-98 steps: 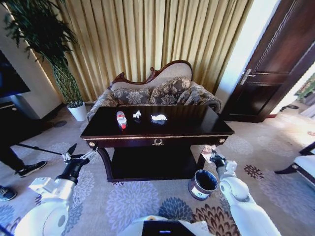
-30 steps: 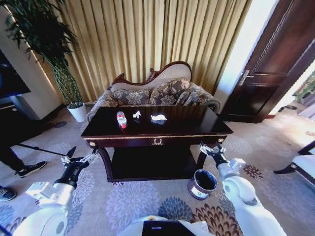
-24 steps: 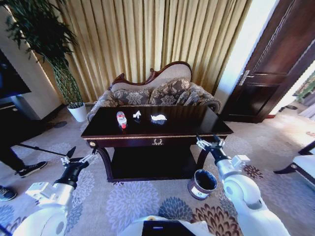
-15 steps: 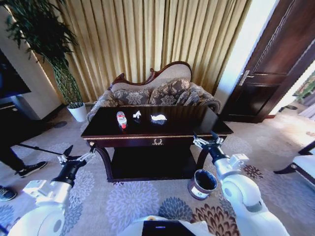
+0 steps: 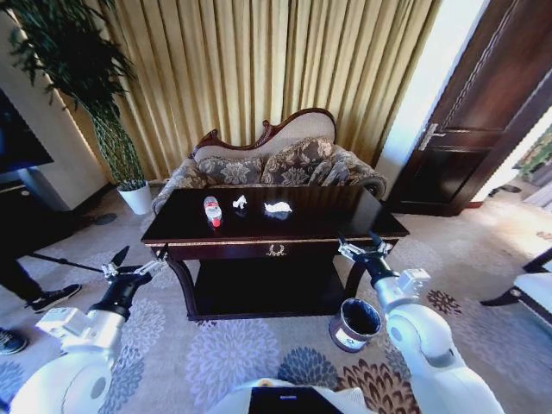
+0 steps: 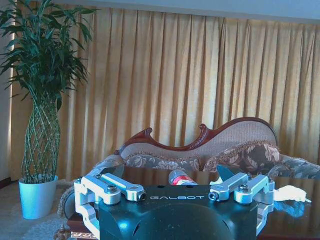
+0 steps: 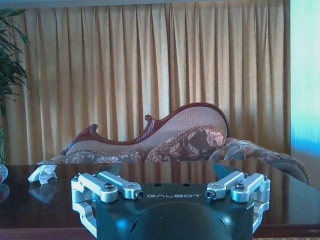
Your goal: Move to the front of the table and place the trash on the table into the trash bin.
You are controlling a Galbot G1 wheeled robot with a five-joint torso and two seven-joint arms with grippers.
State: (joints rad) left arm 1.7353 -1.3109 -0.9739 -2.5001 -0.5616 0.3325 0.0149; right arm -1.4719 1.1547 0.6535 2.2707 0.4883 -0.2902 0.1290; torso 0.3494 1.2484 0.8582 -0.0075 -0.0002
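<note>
Small red-labelled bottle point(image 5: 212, 210), white-capped

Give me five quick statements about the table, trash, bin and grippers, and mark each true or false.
1. The bottle lies on the table. True.
2. The bin stands on the table. False: it stands on the carpet by the table's right front leg.
3. The right gripper holds paper. False: it is open and empty.
4. Two paper scraps lie on the table beside the bottle. True.
5. The left gripper is shut on the bottle. False: it is open, low by the left front corner.
</note>
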